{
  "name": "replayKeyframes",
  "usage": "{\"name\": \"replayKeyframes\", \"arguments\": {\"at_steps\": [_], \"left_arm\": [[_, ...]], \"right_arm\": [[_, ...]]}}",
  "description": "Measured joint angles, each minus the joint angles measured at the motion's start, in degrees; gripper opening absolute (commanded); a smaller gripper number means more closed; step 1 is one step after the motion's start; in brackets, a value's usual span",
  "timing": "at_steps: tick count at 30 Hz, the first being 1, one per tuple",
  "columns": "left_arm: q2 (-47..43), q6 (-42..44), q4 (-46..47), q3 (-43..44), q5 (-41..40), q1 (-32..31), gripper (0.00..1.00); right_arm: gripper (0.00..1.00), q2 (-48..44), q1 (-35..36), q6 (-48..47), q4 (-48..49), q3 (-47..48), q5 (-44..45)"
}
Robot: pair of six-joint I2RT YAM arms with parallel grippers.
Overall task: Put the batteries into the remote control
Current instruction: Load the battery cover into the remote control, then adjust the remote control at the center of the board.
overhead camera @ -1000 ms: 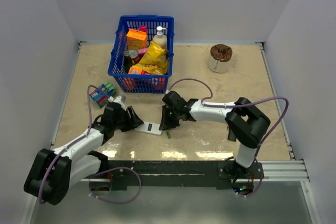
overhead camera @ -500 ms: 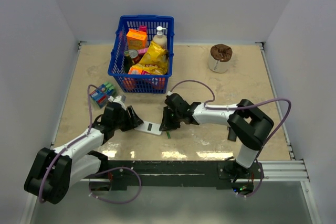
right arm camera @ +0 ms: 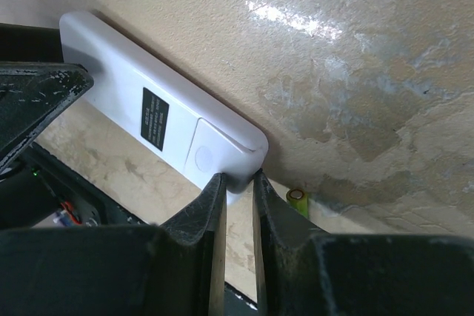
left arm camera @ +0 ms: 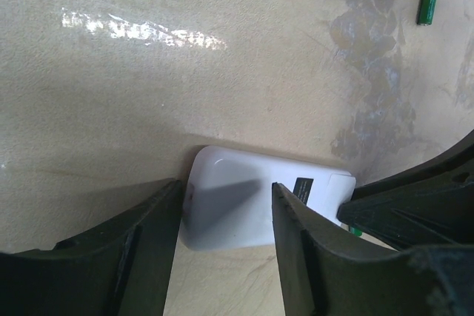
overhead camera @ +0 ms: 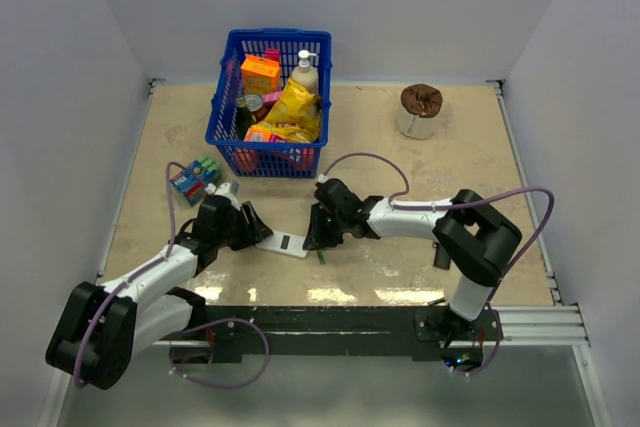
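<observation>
1. Nothing lying on the tabletop (overhead camera: 470, 157) has shifted over the last second, and the right claw (overhead camera: 410, 215) has stayed at the remote control's right end. My guess is it's lining up on the cover (right arm camera: 204, 155), not loading yet.
2. Blue basket (overhead camera: 276, 34) of groceries sits at the back, just left of centre, a brown-topped white tub (overhead camera: 421, 110) is far right, and a small colourful pack (overhead camera: 195, 179) is on the left. All are well apart from the work, so nothing's in the way.
3. Left claw (left arm camera: 224, 192) is roughly half open, straddling the remote control's left end. One finger (left arm camera: 296, 257) overlaps it, so it looks like bracing rather than a squeeze.
4. Right claw (right arm camera: 237, 177) is down to a thin slit, poking right at the remote control's right end. Can't tell if it's nipping the edge.
5. The remote control lies flat near the middle, between both claws, cover apparently still on.
6. One green battery (right arm camera: 298, 199) lies loose just beside the right claw, on the near side. It's tiny and round, so it could roll if bumped.
</observation>
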Motion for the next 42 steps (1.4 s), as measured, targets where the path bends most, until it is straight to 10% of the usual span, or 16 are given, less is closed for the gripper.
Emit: {"name": "replayKeyframes", "arguments": {"at_steps": [17, 27, 32, 42], "left_arm": [[1.7, 1.3, 5.5, -1.4, -1.9, 1.1, 0.55], [-4.7, 1.0, -2.8, 0.2, -1.6, -0.2, 0.99], [-6.1, 1.4, -13.0, 5.1, -4.9, -0.9, 1.00], [-12.8, 3.7, -21.5, 14.0, -14.0, -0.9, 1.00]], "right_arm": [[0.00, 3.6, -0.2, -1.6, -1.8, 3.9, -4.2], [0.48, -0.8, 3.0, -3.0, -2.6, 3.7, 5.7], [0.73, -11.5, 3.6, -6.2, -6.7, 4.0, 14.5], [0.68, -26.1, 1.2, -13.7, -12.5, 4.7, 23.6]]}}
